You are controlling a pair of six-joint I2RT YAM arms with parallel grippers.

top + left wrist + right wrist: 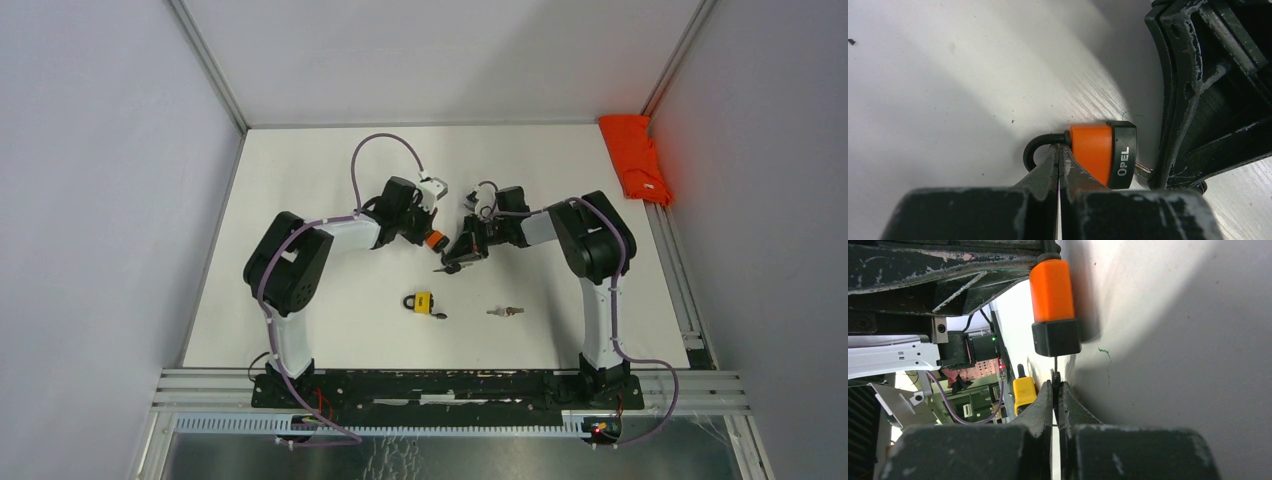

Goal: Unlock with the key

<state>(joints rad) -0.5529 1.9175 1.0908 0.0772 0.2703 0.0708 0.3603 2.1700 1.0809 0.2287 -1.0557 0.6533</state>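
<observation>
An orange padlock (1091,151) with a black base marked OPEL is held just above the table, also seen in the top view (436,241). My left gripper (1059,148) is shut on its black shackle (1034,147). My right gripper (1055,385) is shut on a key (1054,365) whose thin blade reaches into the underside of the padlock's black base (1056,338). The key's head is hidden between the fingers. In the top view the left gripper (428,230) and right gripper (453,259) meet at the padlock in the table's middle.
A yellow padlock (423,302) with a key in it lies on the table nearer the bases, also in the right wrist view (1024,392). A loose key (506,311) lies to its right. A red cloth (634,158) sits at the far right edge.
</observation>
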